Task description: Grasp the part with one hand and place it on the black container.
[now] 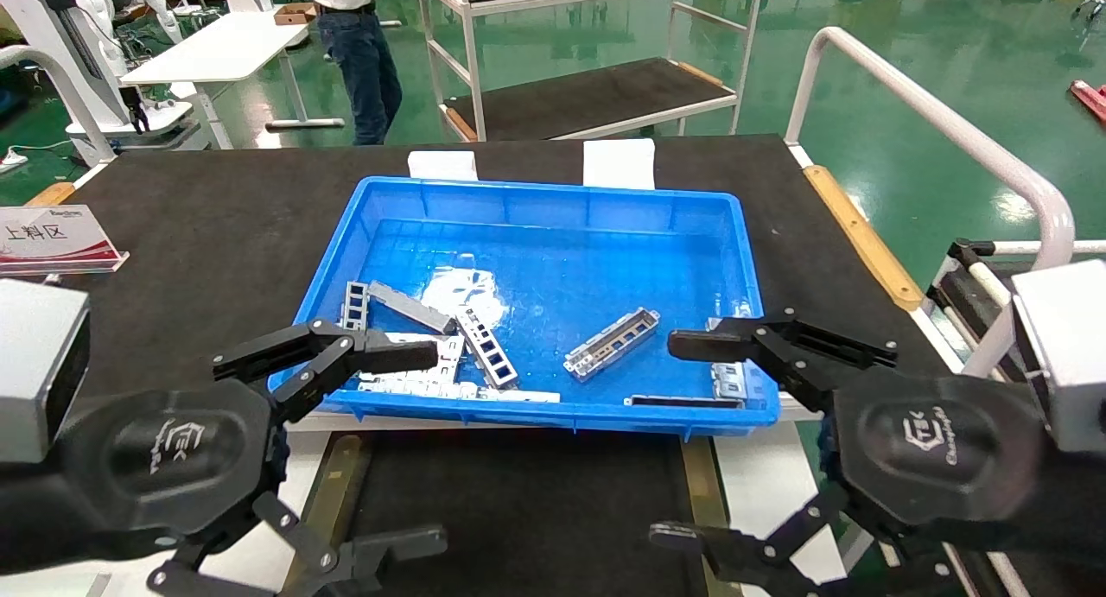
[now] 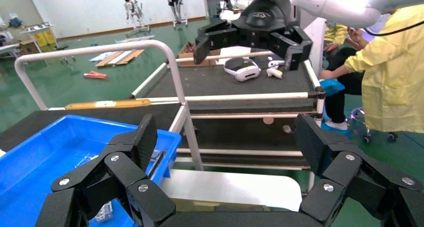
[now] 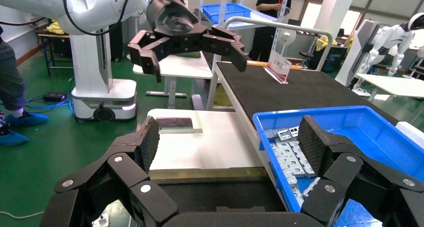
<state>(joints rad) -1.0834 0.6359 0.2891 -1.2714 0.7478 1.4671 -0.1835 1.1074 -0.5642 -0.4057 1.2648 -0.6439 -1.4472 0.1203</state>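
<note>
The part (image 1: 612, 344), a silver-grey channel bracket with cut-outs, lies at an angle on the floor of the blue bin (image 1: 553, 200), right of middle. The black container (image 1: 518, 511) sits below the bin's near wall, with olive-yellow strips on both sides; it also shows in the right wrist view (image 3: 200, 194). My left gripper (image 1: 423, 448) is open and empty over the bin's near left corner. My right gripper (image 1: 678, 441) is open and empty over the near right corner, just right of the part. Both hang above the bin rim and touch nothing.
Flat white slotted plates (image 1: 415, 377), a plain grey bar (image 1: 410, 308) and another slotted piece (image 1: 488, 346) lie at the bin's left. A sign (image 1: 52, 238) stands far left. A white rail (image 1: 950, 130) runs along the right. A person (image 1: 359, 53) stands behind the table.
</note>
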